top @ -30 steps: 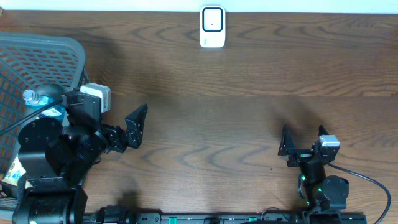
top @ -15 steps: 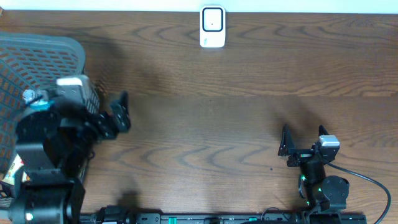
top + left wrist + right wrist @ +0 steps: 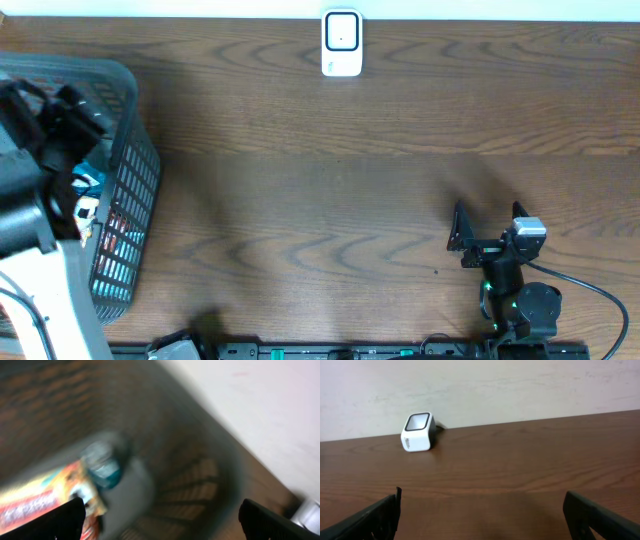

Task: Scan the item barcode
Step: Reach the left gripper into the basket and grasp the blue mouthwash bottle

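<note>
The packet point(image 3: 40, 497) lies inside the grey mesh basket point(image 3: 125, 200), which stands at the left edge of the wooden table point(image 3: 330, 190). Just beside the packet, further into the basket, is a bottle point(image 3: 102, 462) with a teal-blue part. From above, the left arm point(image 3: 35, 150) reaches over the basket's open top and covers most of what lies inside, so only scraps of teal, white and red show past it and through the mesh. The left gripper point(image 3: 160, 522) hangs above the basket's contents with its two dark fingertips wide apart at the bottom corners of the wrist view and nothing between them. The white barcode scanner point(image 3: 342, 43) stands upright at the far edge of the table near the middle, against the pale wall point(image 3: 520, 385), well apart from the basket, with bare wood between them. The right gripper point(image 3: 488, 215) sits low near the front right of the table, its jaws spread wide and empty, facing the scanner point(image 3: 417, 432) across open tabletop. The left wrist view is heavily blurred. In it the packet is a flat pack printed in orange and red with some white and a green-blue edge, lying on its side at the lower left. No barcode can be made out on it, and its lettering is too smeared to read.
</note>
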Motion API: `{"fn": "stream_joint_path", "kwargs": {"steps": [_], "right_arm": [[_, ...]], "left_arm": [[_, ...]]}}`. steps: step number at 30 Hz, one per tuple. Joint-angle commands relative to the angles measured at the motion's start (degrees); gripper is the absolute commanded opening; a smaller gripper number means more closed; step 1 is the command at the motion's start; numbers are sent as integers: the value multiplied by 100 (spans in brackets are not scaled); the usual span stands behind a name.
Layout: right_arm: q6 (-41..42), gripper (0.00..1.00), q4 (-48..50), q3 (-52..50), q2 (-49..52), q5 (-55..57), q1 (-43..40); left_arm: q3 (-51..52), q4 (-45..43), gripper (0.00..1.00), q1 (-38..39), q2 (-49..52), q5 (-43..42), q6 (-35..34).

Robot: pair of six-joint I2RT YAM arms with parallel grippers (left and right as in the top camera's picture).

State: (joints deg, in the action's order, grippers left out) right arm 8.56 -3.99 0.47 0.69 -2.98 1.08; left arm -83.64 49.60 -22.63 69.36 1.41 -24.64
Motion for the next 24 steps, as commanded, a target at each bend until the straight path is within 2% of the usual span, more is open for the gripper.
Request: {"fn": "stream_joint_path", "kwargs": {"steps": [1, 6, 11, 24], "right_arm": [[37, 99, -11, -15, -35, 28, -7], [37, 99, -11, -15, -35, 28, -7], [37, 99, -11, -15, -35, 28, -7], [37, 99, -11, -15, -35, 28, -7]], "left_arm": [[-83, 232, 98, -710, 507, 118, -1005], [-83, 251, 98, -1086, 1128, -105, -1016], [-83, 258, 98, -1106, 1657, -96, -1021], [-83, -393, 98, -1106, 2702, -96, -1150]]}}
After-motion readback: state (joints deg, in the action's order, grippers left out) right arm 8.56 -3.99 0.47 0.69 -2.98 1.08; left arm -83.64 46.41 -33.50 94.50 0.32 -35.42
